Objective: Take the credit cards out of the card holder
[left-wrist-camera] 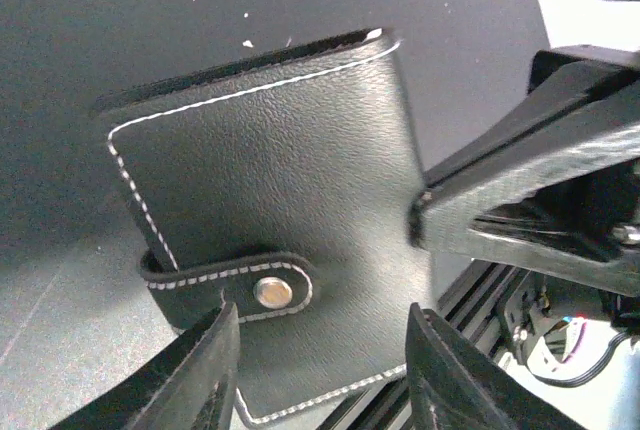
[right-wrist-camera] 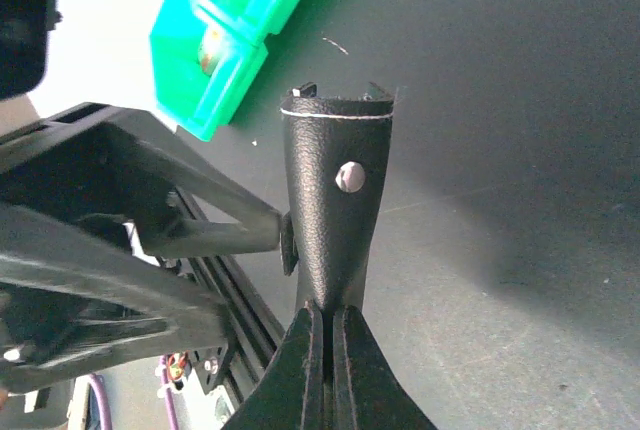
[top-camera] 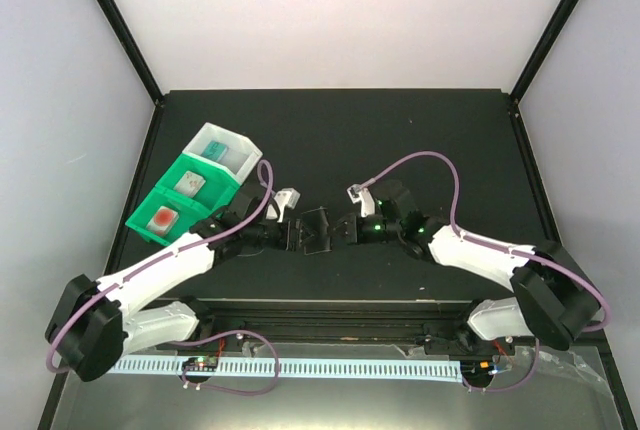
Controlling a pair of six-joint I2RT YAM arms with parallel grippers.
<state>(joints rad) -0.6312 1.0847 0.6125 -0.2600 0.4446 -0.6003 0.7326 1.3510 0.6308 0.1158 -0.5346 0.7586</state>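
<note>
A black stitched holder [left-wrist-camera: 280,170] is held upright above the table [right-wrist-camera: 480,150], pinched by its right edge between the tightly closed jaws of the right gripper [right-wrist-camera: 325,325]. It is folded closed, and its strap [left-wrist-camera: 200,285] is fastened across the face by a metal snap [left-wrist-camera: 272,292]. The left gripper [left-wrist-camera: 320,335] is set face-on to that side, with its jaws partly apart on either side of the strap end and nothing clamped. One fingertip [right-wrist-camera: 265,232] appears to touch the leather. Three cards [top-camera: 188,183] are seen lying in the green and white bins [right-wrist-camera: 215,90], beyond the left gripper on its outer side. Whether more are inside the holder cannot be told while it is closed. The step in hand is judged to be unfastening the snap. It would be done best if the strap's free end were pinched just past the snap and pulled straight away from the face, with the right grip firm so that the holder is not twisted or dragged loose
</note>
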